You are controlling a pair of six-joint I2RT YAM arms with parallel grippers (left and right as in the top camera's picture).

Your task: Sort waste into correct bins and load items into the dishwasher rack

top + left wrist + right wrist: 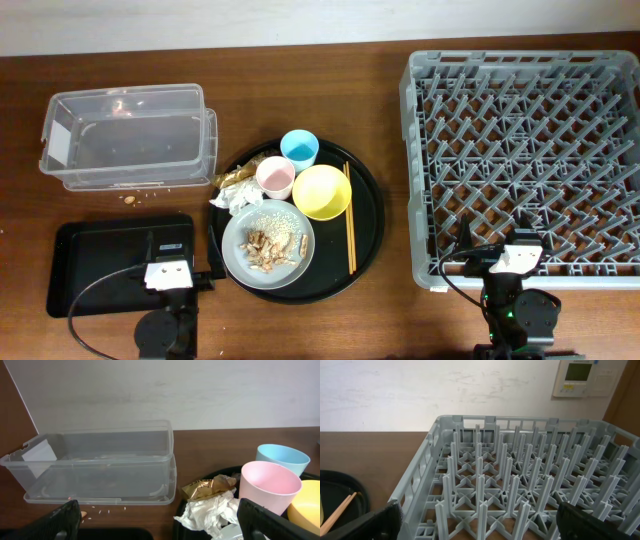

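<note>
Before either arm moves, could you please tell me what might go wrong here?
The food scraps lie loose on the grey plate; tilting it early could scatter them.
The pink cup, blue cup and yellow bowl stand crowded together; gripping one may knock another.
The chopsticks lie flat on the round tray, likely hard to pinch.

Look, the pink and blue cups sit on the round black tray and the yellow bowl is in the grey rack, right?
No. The yellow bowl is on the round black tray too, beside the pink cup, not in the grey rack; the overhead view shows it.
</note>
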